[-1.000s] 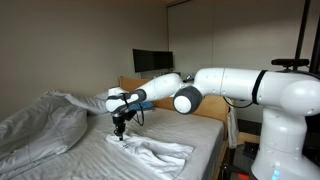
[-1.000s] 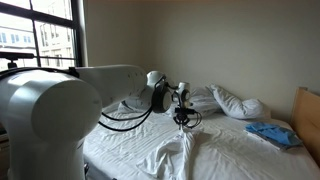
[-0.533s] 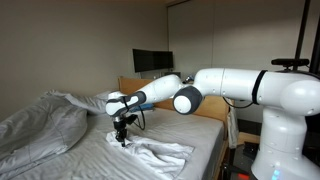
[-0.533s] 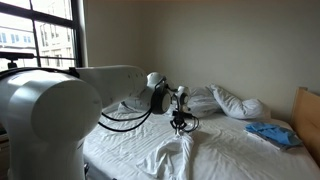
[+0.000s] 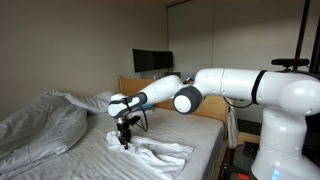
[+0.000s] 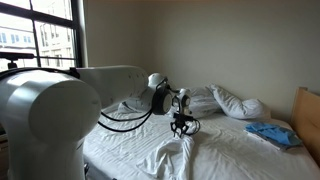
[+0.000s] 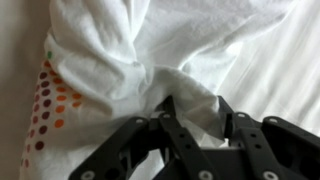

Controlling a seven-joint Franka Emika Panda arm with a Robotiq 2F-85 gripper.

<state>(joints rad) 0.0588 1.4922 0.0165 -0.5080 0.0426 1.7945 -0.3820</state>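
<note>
Wrist view first, since it's the closest look: the jaws [image 7: 195, 112] stand part-way spread, straddling a pinched-up ridge of the white cloth [image 7: 150, 50]. Fabric sits between the two black fingers [image 7: 165, 112], but I wouldn't say they're squeezing it. The cloth is directly under the jaws and bunches away from them up the frame. A patch of orange and red dots [image 7: 50, 100] sits off to one side, and the plain bed sheet [image 7: 290, 60] shows on the other.

Stepping back, in both exterior views the gripper [image 5: 123, 140] points straight down at the bed, fingertips right at the fabric. The cloth [image 5: 160, 152] lies rumpled on the mattress with its long run stretching away from the jaws toward the robot's base. In an exterior view it reads as a raised ridge [image 6: 185, 150] running from below the gripper [image 6: 180, 127] toward the camera.

Pose-wise, the arm [image 5: 160, 92] is reached way out, nearly level over the bed, with the wrist bent down at the end.

Further off there's a heaped duvet [image 5: 40, 120] beside the gripper, pillows [image 6: 235, 102] near the head of the bed and a blue cloth [image 6: 272, 133] lying well apart from the white one. Past those I can see a wooden headboard [image 6: 305, 110], a dark monitor [image 5: 150, 62] behind the arm and a window [image 6: 40, 35].
</note>
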